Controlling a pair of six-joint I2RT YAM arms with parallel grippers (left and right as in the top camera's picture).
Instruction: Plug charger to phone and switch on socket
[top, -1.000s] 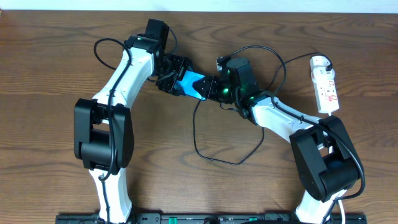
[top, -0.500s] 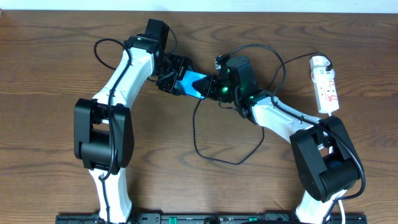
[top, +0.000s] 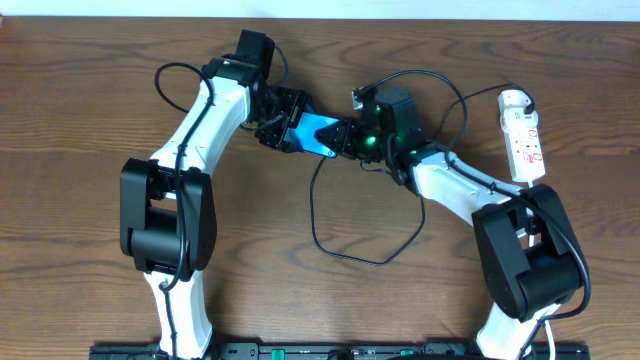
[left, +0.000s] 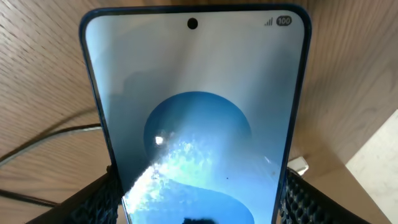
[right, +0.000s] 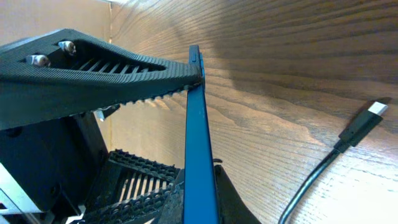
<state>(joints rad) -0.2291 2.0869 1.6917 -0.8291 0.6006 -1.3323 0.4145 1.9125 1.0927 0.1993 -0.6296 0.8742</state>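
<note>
Overhead view shows both arms reaching in to the middle back part of the wooden table (top: 80, 110). The phone (top: 318, 131) is there, between the two end effectors. It looks tipped up, not flat. The left end effector (top: 283, 122) is at the phone's left end. The right end effector (top: 348, 138) is at the phone's right end, touching it or very close.

In the left wrist view the phone (left: 196, 112) fills the picture. Its light blue screen with a round swirl faces the camera. The left fingers (left: 102, 202) sit one on each long side of the phone, low down. So the left end effector is grasping the phone across its width.

In the right wrist view the phone (right: 198, 149) is seen from its thin blue edge. A ribbed black finger (right: 106, 71) touches that edge near the far end. The right end effector is clenched tight. It is hard to tell if it pinches the phone or only sits beside it.

The charger (top: 340, 252) is a thin black cable. It lies in a big loop on the table in front of the phone. Its small plug tip (right: 367, 119) lies on the wood, apart from the phone. The rest of the cable curves under the right arm toward the far end of the socket (top: 524, 135). The socket is white and long. It lies near the right side of the table, well apart from the phone.
</note>
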